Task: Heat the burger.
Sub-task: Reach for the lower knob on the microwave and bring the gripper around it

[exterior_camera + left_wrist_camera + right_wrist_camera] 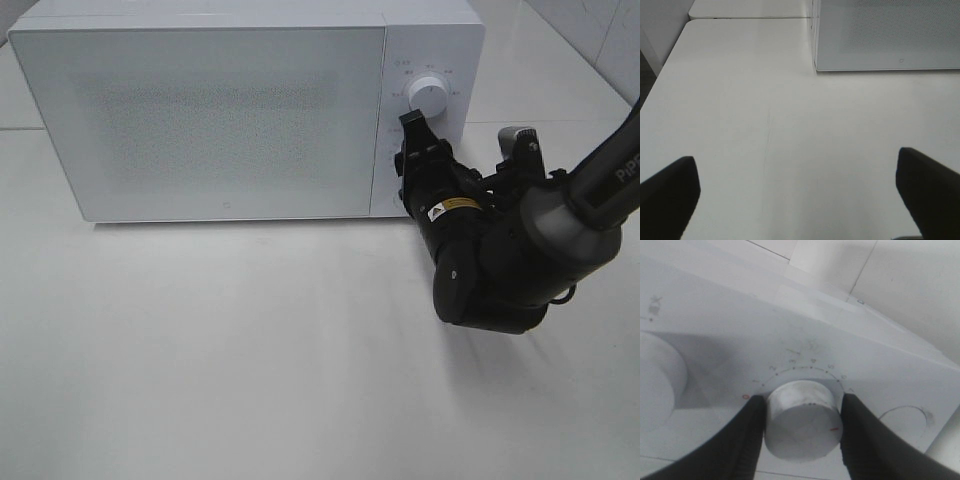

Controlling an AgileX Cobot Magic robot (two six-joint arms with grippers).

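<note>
One shut microwave (210, 110), right tool (802, 407) gripping its lower dial (800, 430)

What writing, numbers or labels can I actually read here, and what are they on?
"PiPE", cut by the picture edge: grey right arm.
"0", in red: scale around the white microwave's lower round knob.
Other scale numerals, upper knob's markings, yellow sticker on the black right gripper: too blurred or small to read.

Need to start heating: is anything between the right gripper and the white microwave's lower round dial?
Nothing visible. The right gripper clasps the round white lower dial from both sides. The door of the white microwave is shut; no burger shows.
</note>
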